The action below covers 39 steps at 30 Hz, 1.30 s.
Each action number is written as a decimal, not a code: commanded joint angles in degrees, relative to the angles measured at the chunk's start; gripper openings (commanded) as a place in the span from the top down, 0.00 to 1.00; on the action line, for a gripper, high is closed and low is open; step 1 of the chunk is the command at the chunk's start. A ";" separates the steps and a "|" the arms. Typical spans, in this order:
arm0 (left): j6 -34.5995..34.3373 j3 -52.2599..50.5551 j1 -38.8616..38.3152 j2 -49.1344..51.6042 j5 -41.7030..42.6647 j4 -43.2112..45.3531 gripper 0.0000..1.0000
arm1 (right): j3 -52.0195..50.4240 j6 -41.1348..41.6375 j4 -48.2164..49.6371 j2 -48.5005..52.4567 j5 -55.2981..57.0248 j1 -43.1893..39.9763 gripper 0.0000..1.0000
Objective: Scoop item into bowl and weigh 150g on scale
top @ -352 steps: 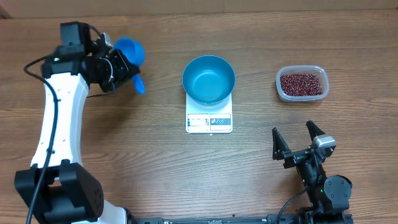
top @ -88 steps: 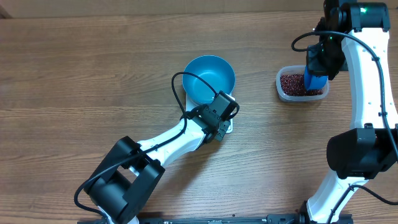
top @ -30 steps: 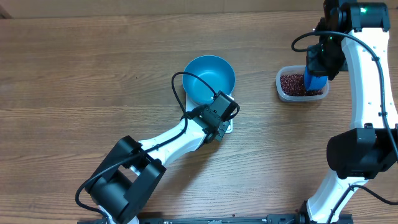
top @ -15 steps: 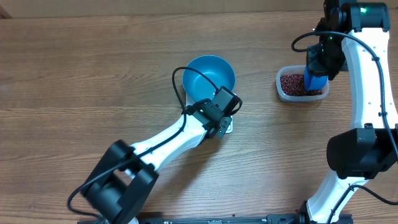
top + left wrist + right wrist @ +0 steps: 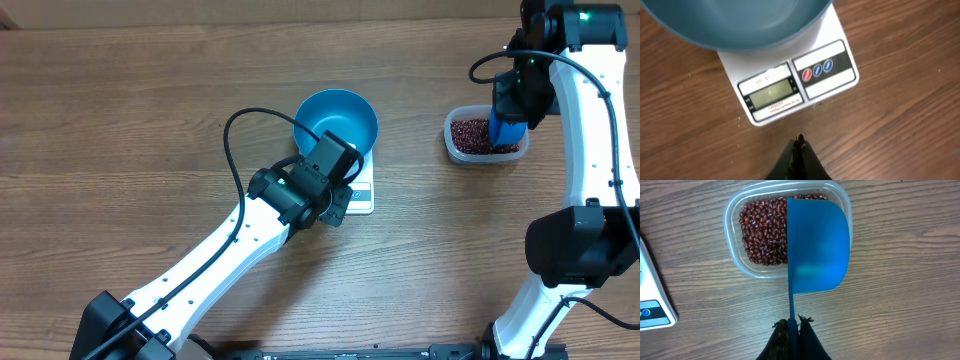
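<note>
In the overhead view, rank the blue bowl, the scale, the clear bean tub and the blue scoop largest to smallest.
1. Blue bowl and scale: about equally wide; the scale is mostly covered, so I can't rank them.
2. Clear tub.
3. Blue scoop, clearly the smallest.

- Overhead view: bright, even light from above. The wood grain of the table [image 5: 150, 120] is sharp across the whole picture, with no visible bending at the borders.
- Shadows are soft and short. A faint one lies on the table beside the left arm [image 5: 222, 250].
- Pale sheen inside the bowl [image 5: 336, 122], no hard glare.
- Left wrist view: the bowl sits close to the lens and is blurred. The scale [image 5: 790, 85] is slightly soft and its display print barely legible. The left gripper [image 5: 799, 145] shows as a dark, underlit shape.
- Right wrist view: beans [image 5: 762, 230] crisp. The scoop [image 5: 817, 245] is evenly lit with a mild sheen.
</note>
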 commanded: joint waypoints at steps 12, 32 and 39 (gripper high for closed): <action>-1.99 0.52 3.65 10.71 4.13 -4.83 0.96 | 0.90 0.57 0.79 0.11 -0.42 -0.15 0.96; -2.21 1.25 0.50 12.52 0.85 13.11 0.96 | 0.90 0.55 1.01 0.11 -0.39 -0.15 0.96; -2.21 1.25 -2.21 15.65 -3.93 13.57 0.96 | 0.90 0.55 1.14 0.11 -0.39 -0.15 0.96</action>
